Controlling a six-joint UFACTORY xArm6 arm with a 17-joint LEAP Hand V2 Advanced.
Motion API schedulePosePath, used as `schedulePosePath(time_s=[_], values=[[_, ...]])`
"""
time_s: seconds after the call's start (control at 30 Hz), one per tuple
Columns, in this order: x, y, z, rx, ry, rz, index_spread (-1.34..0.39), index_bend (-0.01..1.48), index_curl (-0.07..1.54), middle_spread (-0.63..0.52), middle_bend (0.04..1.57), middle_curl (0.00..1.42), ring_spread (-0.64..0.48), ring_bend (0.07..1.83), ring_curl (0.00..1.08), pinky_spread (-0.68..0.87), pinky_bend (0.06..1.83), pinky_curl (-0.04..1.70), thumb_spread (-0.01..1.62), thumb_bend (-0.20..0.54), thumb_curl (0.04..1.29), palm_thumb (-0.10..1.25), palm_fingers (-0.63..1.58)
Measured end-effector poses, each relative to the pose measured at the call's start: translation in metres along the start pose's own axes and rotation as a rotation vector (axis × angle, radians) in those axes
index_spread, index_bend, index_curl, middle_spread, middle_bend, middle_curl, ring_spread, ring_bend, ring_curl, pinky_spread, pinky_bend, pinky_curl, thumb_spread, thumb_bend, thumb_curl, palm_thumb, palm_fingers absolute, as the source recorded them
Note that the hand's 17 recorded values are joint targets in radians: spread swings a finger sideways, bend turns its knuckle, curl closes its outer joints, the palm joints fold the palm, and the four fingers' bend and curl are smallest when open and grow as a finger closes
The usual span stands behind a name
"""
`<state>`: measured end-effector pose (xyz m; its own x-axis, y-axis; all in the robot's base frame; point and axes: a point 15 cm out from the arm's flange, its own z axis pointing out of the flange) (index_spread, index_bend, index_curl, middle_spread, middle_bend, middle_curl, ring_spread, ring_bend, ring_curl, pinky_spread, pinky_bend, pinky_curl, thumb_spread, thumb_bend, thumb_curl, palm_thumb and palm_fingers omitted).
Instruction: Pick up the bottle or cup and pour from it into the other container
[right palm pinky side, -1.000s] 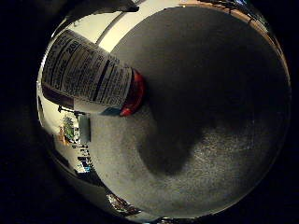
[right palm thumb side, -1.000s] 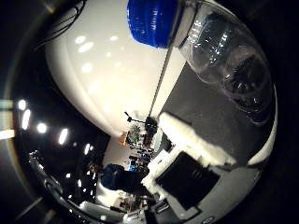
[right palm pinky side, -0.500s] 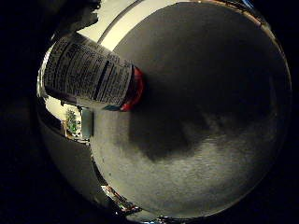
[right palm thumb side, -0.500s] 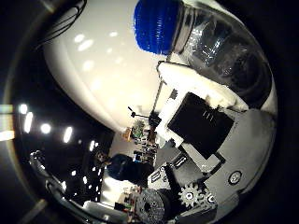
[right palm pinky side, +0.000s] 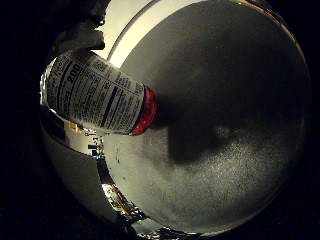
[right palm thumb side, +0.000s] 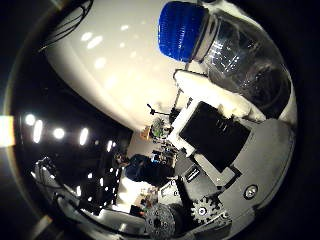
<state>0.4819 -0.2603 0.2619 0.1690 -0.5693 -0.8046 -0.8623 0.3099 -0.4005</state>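
Observation:
A clear plastic bottle lies close against my palm. Its blue ribbed cap (right palm thumb side: 182, 30) and clear neck (right palm thumb side: 240, 60) show in the thumb side view. The printed label (right palm pinky side: 95, 95) and a red band (right palm pinky side: 146, 111) at its lower end show in the little finger side view, above a grey table top (right palm pinky side: 235, 165). White and black fingers of my right hand (right palm thumb side: 215, 145) are curled in right beside the bottle's body. No second container is in either view.
The bottle and hand cast a dark shadow (right palm pinky side: 192, 142) on the grey table. A pale wall or ceiling (right palm thumb side: 115, 65) with lights and a cluttered room lie beyond the table's edge.
The fingers have come much further into the thumb side view, closing in beside the bottle. The shadow on the table has shrunk and shifted as the camera moved.

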Motion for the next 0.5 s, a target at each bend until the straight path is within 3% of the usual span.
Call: schedulePosePath(time_s=[0.37,0.5], values=[[-0.090,-0.008,0.026,-0.171,0.111,-0.186,-0.18,1.21,0.81,-0.11,1.40,0.76,-0.24,1.33,0.79,-0.19,1.47,0.63,0.44,-0.017,0.85,1.14,1.07],[-0.114,-0.004,0.034,-0.237,0.159,-0.199,-0.18,1.21,0.80,-0.11,1.40,0.76,-0.24,1.32,0.82,-0.19,1.44,0.68,0.39,-0.019,0.88,1.13,1.08]])
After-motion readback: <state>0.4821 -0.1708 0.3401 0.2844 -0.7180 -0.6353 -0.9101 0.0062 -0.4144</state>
